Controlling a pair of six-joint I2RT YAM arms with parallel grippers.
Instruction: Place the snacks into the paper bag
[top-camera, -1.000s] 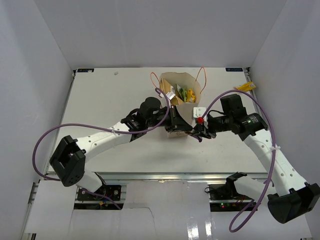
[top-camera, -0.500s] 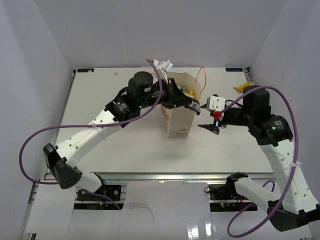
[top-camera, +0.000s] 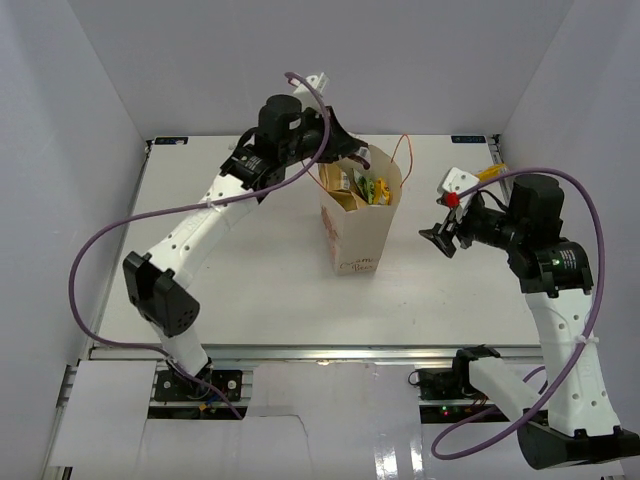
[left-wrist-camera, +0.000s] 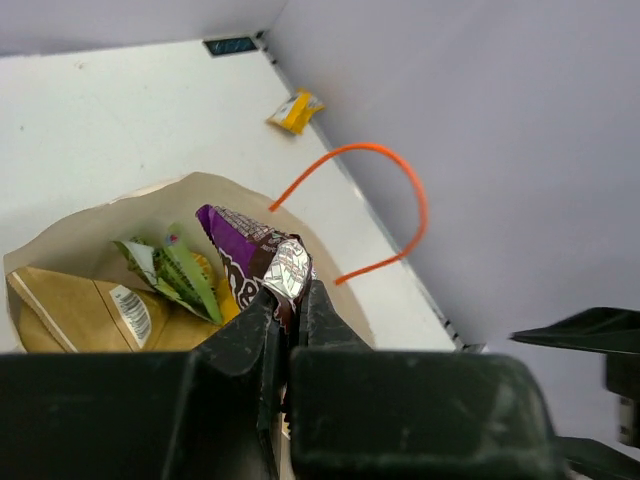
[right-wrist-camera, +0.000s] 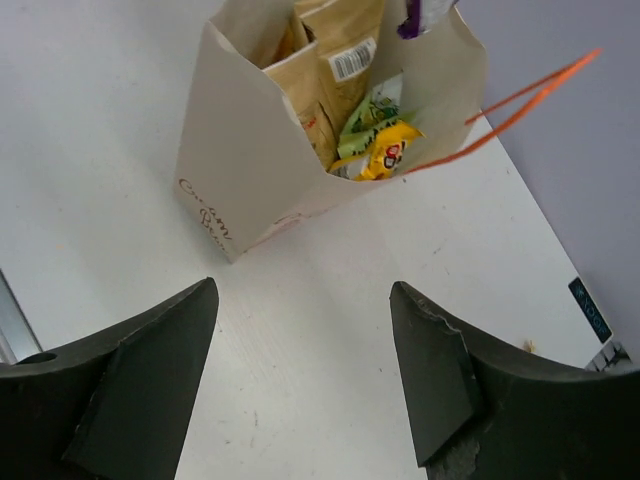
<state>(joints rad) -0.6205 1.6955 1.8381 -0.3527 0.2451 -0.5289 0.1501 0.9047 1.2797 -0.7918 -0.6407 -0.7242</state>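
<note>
Table (top-camera: 250, 270) white, seen from above, both arms bolted at its near edge. The left arm (top-camera: 200, 225) is stretched across to the far side, and the left gripper (left-wrist-camera: 290, 300) is held over the mouth of the paper bag (top-camera: 358, 235). Its jaws are clenched on the crimped end of a purple packet (left-wrist-camera: 245, 250); the packet is held above the opening, near the bag's far rim, not yet let go. The bag is stood upright about mid-table, somewhat toward the back, mouth open, faint writing low on its front. Several snacks are seen inside: tan packets, one with a barcode label, on the left, a green packet (left-wrist-camera: 180, 275) beside it, and a yellow packet (right-wrist-camera: 385, 155) by the rim. An orange cord handle (left-wrist-camera: 385, 200) is arched out from the rim on the far right side. To the right of the bag, well apart from it and raised off the table, the right gripper (right-wrist-camera: 302, 290) is pointed toward the bag; its jaws are spread wide, released, with only bare table seen between them. One stray yellow packet (top-camera: 490, 172) is seen lying near the far right corner of the table, well apart from the bag.
</note>
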